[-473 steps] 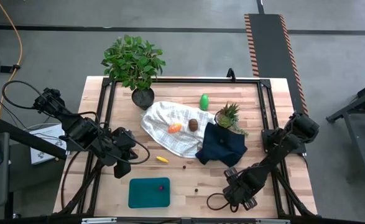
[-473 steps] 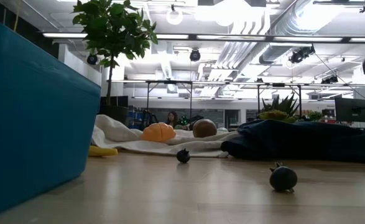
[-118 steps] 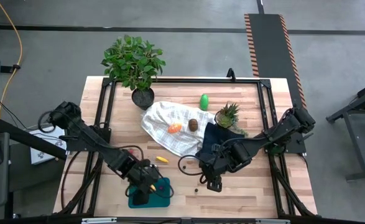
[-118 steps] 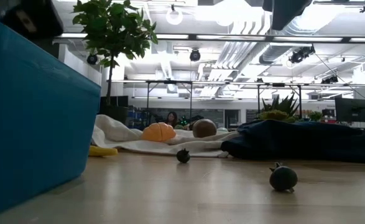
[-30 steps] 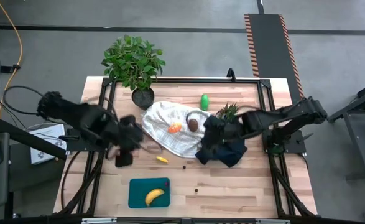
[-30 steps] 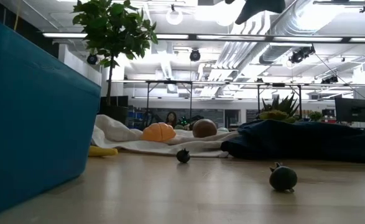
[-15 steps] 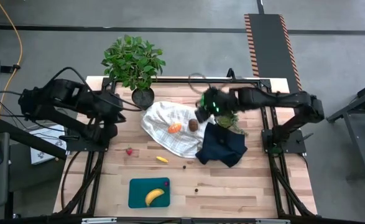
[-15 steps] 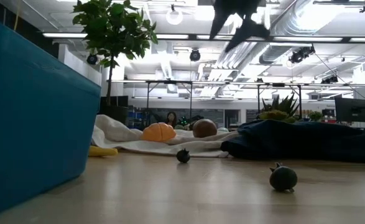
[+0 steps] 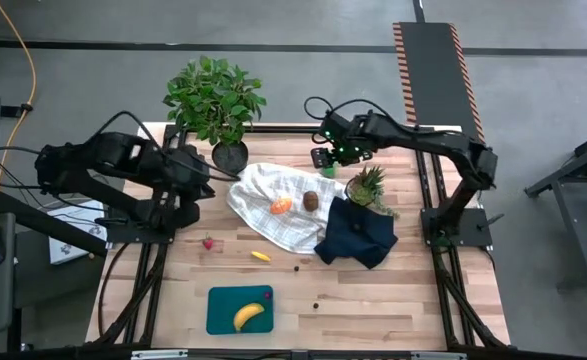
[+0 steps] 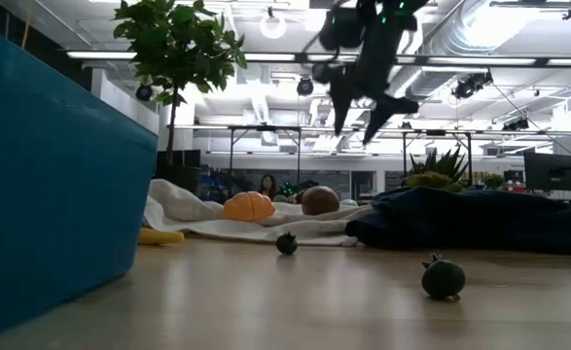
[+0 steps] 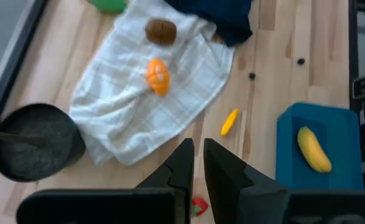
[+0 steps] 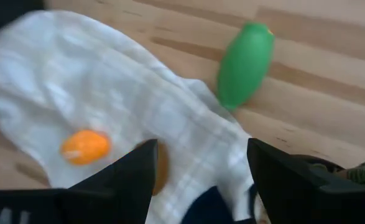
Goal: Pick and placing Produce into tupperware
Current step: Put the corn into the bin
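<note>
A green pear-shaped piece [image 12: 245, 62] lies on the bare wood by the table's far edge. My right gripper [image 9: 325, 164] hangs open above it, clear of it, and partly hides it in the high view. An orange piece [image 9: 281, 206] and a brown kiwi ball [image 9: 312, 200] rest on a white checked cloth [image 9: 273, 215]. The teal tupperware [image 9: 223, 300] at the near edge holds a yellow banana [image 9: 248, 316]. My left gripper [image 11: 195, 167] is shut and empty, raised over the table's left side, above a red piece [image 9: 208, 242].
A small yellow piece [image 9: 261, 256] and two dark bits [image 9: 296, 267] [image 9: 316, 306] lie on the wood. A navy cloth [image 9: 358, 238] and a small spiky plant [image 9: 366, 186] sit at the right. A leafy potted plant [image 9: 215, 100] stands at the far left.
My right gripper has swung from above the navy cloth toward the table's far edge, rolling and sinking until it hangs over the green piece. My left gripper has drawn back toward the far left, and the red piece now shows where that arm stood.
</note>
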{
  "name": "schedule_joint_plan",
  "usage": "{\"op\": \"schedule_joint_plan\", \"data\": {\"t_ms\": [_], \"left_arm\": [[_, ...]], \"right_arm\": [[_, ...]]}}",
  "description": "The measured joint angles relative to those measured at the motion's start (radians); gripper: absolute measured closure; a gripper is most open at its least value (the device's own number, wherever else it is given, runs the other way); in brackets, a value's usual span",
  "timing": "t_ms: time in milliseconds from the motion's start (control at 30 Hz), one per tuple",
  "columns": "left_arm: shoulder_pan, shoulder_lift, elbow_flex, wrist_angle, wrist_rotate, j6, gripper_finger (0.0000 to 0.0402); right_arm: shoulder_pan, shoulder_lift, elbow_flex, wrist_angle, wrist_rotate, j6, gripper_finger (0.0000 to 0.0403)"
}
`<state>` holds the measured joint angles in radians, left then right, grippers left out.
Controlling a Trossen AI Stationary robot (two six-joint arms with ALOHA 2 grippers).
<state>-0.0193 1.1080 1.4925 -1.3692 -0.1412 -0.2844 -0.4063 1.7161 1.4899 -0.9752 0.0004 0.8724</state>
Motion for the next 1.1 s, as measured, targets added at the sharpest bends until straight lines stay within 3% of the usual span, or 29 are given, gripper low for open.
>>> {"op": "schedule_joint_plan", "data": {"t_ms": [167, 500, 800, 1100], "left_arm": [[0.000, -0.003, -0.124, 0.044, 0.007, -0.011, 0.0376], [-0.001, -0.005, -0.344, 0.244, 0.184, -0.035, 0.0376], [0.000, -0.005, -0.362, 0.315, 0.186, -0.041, 0.0376], [-0.001, -0.005, -0.362, 0.329, 0.186, -0.062, 0.0376]], "right_arm": [[-0.048, 0.047, 0.000, -0.013, -0.032, -0.018, 0.0164], [-0.117, 0.074, 0.000, 0.014, -0.054, -0.035, 0.0164], [-0.140, 0.074, 0.000, 0.015, -0.035, -0.020, 0.0164], [-0.144, 0.155, 0.001, 0.053, -0.050, -0.042, 0.0164]]}}
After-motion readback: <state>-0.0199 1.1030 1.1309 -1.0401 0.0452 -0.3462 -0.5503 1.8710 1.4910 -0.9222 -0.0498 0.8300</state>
